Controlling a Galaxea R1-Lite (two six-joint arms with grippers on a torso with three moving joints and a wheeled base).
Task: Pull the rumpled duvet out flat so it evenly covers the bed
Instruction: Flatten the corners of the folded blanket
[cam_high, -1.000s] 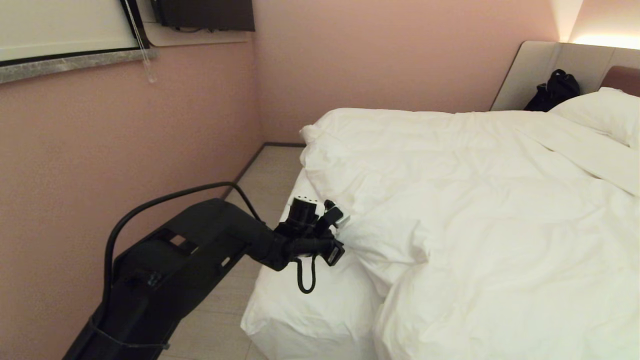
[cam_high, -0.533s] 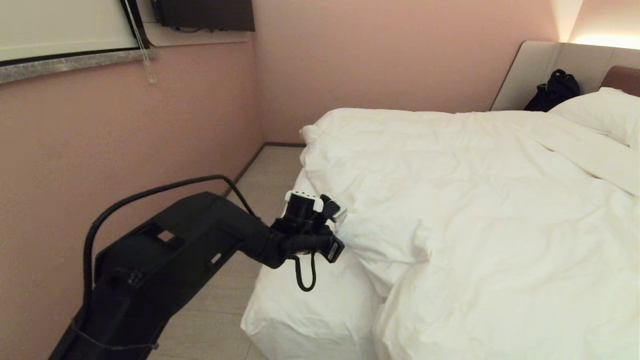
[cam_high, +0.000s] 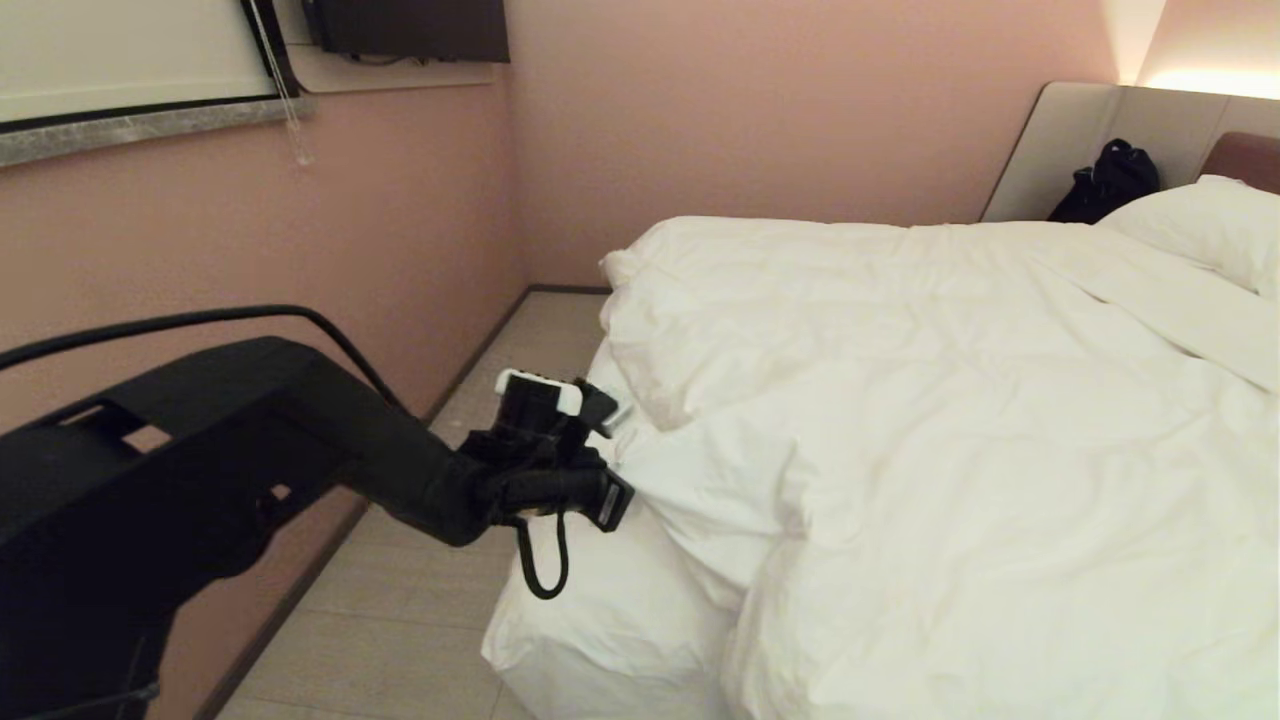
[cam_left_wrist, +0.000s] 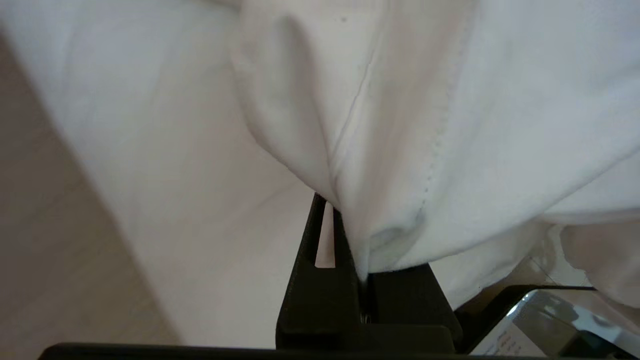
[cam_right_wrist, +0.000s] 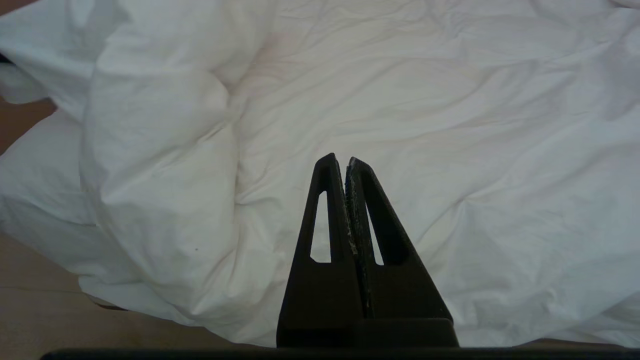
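While the duvet (cam_high: 950, 400) lies heaped across most of the bed (cam_high: 600, 620), its near corner is bunched and drawn toward the bed's left edge, and the foot-end corner of the mattress sits bare in its sheet. I've got a fold of that corner in my left gripper (cam_left_wrist: 357, 250), jaws pinched tight on the cloth, a line of stitching running right down into the bite. In the head view my left gripper (cam_high: 610, 470) hangs at the mattress edge, its fingers still over the white sheet.

Here's my worry: the bite looks deep, with cloth well down between the fingers, but a hard tug against all that puffy weight could slip it free. Pull too far sideways and I'd guess the whole cover slides off this edge, leaving the far side short. The wall is near my arm too, so there's little room to swing.

My right gripper (cam_right_wrist: 347, 165) hovers above the rumpled middle, fingers pressed together on nothing. A pillow (cam_high: 1200, 230) rests by the headboard, a black bag (cam_high: 1105, 180) against the panel beyond it.
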